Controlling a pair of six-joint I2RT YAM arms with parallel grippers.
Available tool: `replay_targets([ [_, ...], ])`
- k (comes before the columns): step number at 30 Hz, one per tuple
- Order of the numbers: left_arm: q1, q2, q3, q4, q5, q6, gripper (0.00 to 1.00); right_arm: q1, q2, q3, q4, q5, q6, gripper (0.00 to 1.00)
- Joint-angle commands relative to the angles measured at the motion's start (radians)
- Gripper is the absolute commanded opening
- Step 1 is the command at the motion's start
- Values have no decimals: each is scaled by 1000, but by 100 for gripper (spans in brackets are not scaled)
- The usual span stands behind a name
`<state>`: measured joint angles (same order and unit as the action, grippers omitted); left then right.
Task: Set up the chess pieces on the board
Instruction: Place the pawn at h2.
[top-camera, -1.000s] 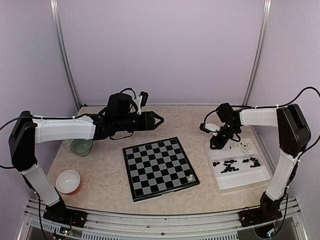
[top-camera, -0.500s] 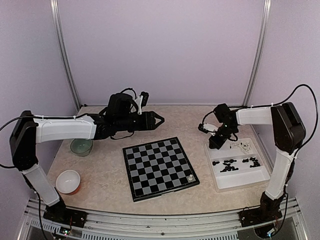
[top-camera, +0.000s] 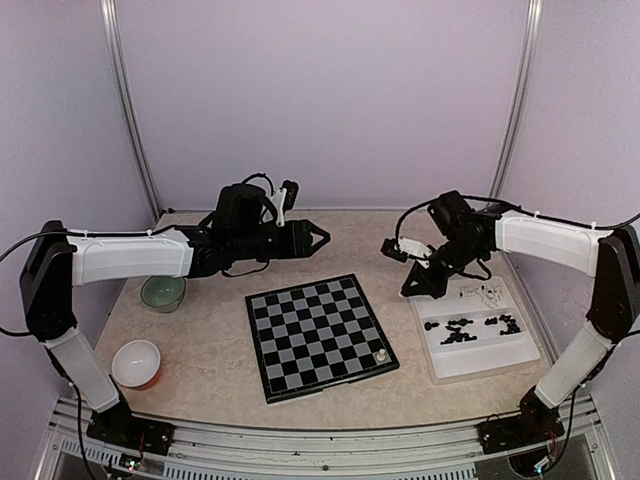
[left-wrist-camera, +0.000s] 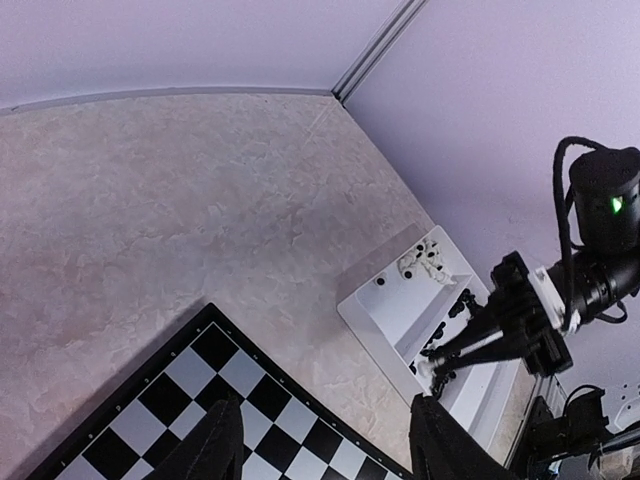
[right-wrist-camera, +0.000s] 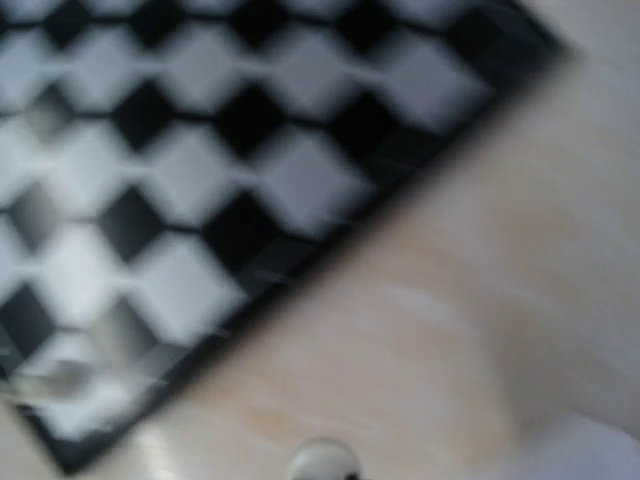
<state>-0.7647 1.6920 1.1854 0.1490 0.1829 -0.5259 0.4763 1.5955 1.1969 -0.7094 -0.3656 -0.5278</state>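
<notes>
R end effector (top-camera: 408, 290) swung off tray (top-camera: 424, 340) toward board (top-camera: 310, 330), looks pinched on a cream piece (right-wrist-camera: 322, 462), tho wrist cam's blurry. L end effector (top-camera: 323, 238) spread, hovering behind board. Lower slow, seat piece upright mid-square.

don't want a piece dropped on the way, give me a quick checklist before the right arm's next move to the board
1. Piece held by the right gripper: ok; its wrist view is blurred, showing it only as a pale blob at the bottom edge.
2. Right gripper over the board: not ok; it hangs by the tray's far left corner.
3. Squares free: ok; only one white piece stands, at the board's near right corner.
4. Left gripper out of the way: ok; jaws open, hovering beyond the board's far edge.
5. Supply: ok; black pieces and cream pieces lie in the tray.
</notes>
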Motion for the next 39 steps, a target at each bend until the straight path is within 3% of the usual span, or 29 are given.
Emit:
replay_targets([
  [1, -2, -16, 3, 26, -7, 7, 57, 102, 39, -21, -86, -126, -55, 5],
  [16, -4, -63, -49, 41, -32, -4, 57, 252, 185, 16, -109, -60, -75, 8],
  [25, -1, -82, -77, 52, -42, -6, 57, 265, 238, 53, -85, 19, -46, 8],
  [39, 4, -75, -87, 64, -33, -6, 57, 274, 282, 79, -88, 18, -40, 12],
])
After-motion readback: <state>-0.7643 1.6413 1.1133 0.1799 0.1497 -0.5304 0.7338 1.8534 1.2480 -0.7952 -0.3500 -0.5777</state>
